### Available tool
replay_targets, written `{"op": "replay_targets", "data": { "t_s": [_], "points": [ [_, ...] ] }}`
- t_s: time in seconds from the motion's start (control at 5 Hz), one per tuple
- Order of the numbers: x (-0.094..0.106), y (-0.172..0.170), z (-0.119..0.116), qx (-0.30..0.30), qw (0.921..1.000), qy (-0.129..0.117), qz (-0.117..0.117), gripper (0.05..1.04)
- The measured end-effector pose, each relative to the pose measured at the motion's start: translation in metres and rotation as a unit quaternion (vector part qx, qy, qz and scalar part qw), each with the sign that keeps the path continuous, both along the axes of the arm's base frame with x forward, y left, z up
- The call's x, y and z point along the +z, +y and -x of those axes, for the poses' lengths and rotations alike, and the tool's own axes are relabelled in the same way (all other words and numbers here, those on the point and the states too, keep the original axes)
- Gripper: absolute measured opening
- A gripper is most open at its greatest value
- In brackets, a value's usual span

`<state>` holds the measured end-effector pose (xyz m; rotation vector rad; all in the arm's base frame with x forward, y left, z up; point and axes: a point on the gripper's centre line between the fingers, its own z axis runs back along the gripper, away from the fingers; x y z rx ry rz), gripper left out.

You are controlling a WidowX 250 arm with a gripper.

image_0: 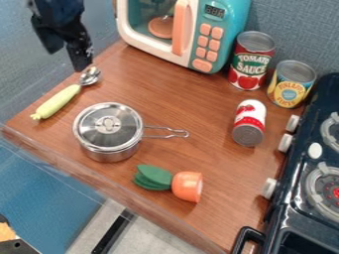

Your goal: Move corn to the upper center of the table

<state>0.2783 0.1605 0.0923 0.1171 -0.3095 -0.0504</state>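
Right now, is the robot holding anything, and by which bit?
Nothing is held: the gripper is open and empty, and the spoon lies on the table.

Table (195, 101): toy microwave (226, 34) at rear. Upright can 1 (251, 62) stands right of the microwave; upright can 2 (291, 84) stands right of can 1. Can 3 (250, 121) lies on its side before them. Stove (301, 198): right. Lidded saucepan (109, 130): left of can 3. Spoon (58, 100): left of and behind the saucepan. Toy carrot (187, 186): before the saucepan, to its right.
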Motion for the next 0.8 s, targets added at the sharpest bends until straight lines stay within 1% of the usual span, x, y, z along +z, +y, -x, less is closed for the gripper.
{"op": "replay_targets", "data": {
  "t_s": [0.2,0.4,0.6,0.8],
  "points": [
    [-0.014,0.013,-0.005,0.016,0.9998,0.010,-0.007,0.999],
    [-0.029,0.026,-0.007,0.047,0.9984,0.027,-0.016,0.999],
    [-0.051,0.033,-0.006,0.062,0.9964,0.056,-0.014,0.999],
    [-0.061,0.040,-0.007,0.080,0.9937,0.079,-0.011,0.999]
  ]
}}
